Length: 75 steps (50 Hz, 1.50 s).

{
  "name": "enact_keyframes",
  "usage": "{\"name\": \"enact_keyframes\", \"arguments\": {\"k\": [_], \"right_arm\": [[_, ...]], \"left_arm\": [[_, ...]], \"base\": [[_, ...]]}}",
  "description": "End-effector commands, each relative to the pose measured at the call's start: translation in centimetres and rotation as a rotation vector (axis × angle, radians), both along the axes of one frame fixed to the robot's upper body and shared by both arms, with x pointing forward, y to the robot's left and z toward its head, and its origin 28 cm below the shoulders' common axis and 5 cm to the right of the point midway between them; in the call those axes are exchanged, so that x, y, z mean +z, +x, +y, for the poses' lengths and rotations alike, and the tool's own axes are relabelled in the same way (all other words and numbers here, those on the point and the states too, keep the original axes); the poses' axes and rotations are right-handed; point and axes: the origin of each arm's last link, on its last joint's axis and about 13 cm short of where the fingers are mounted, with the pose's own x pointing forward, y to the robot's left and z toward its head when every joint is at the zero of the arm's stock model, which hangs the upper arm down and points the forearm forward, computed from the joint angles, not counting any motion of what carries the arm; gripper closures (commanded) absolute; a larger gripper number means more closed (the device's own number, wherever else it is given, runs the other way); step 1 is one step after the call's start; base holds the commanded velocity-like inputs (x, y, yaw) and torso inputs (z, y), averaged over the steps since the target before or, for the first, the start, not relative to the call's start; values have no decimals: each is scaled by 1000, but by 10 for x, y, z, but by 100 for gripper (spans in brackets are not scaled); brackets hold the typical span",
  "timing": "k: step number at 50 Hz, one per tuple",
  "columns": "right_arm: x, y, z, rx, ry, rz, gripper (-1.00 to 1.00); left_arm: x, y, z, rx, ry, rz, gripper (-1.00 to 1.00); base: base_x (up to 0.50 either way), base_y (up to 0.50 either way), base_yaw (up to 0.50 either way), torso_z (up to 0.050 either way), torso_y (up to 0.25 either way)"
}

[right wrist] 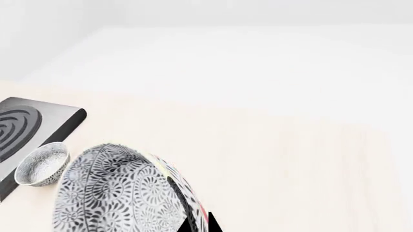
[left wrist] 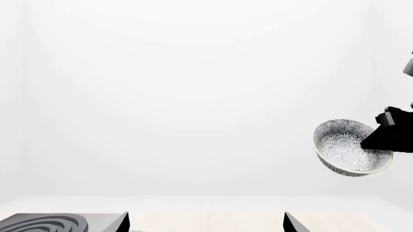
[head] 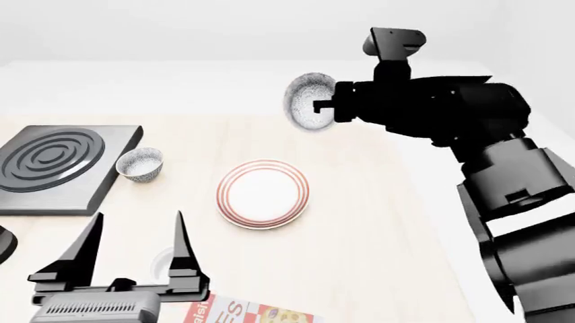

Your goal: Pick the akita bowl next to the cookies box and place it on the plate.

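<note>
My right gripper (head: 325,105) is shut on the rim of the akita bowl (head: 308,101) and holds it high in the air, tipped on its side, beyond the plate (head: 263,194). In the right wrist view the bowl's speckled outside (right wrist: 116,193) fills the lower left, with the rim between the fingertips of the gripper (right wrist: 200,224). The left wrist view shows the bowl (left wrist: 348,150) aloft at the right. The cookies box (head: 247,313) peeks in at the near edge. My left gripper (head: 134,242) stands open and empty near that box.
The twin bowl (head: 140,164) sits beside the black stove (head: 54,165) at the left; both show in the right wrist view, the twin bowl (right wrist: 42,163) against the stove (right wrist: 26,125). A small white cup (head: 164,259) is partly hidden behind my left fingers.
</note>
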Motion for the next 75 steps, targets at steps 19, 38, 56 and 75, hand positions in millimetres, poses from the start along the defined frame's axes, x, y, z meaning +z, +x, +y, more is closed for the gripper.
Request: {"name": "enact_keyframes", "arguments": {"k": [19,38,56,75], "right_arm": [[-57,12,51,-15,38,-38,100],[-93,3,62,-4,113,32,100],[-106,-3,69,16,128,72,100],[-118,-8,74,36,114,101,100]], "left_arm": [[2,0,2,1,-13,-2,-100],[0,1,2,0,-16,2,-100],[1,1,2,-3,-16,3,-100],[2,1,3,0,-20,-2,-100]], "base": [[0,0,0,0,1],[0,0,0,0,1],[0,0,0,0,1],[0,0,0,0,0]]}}
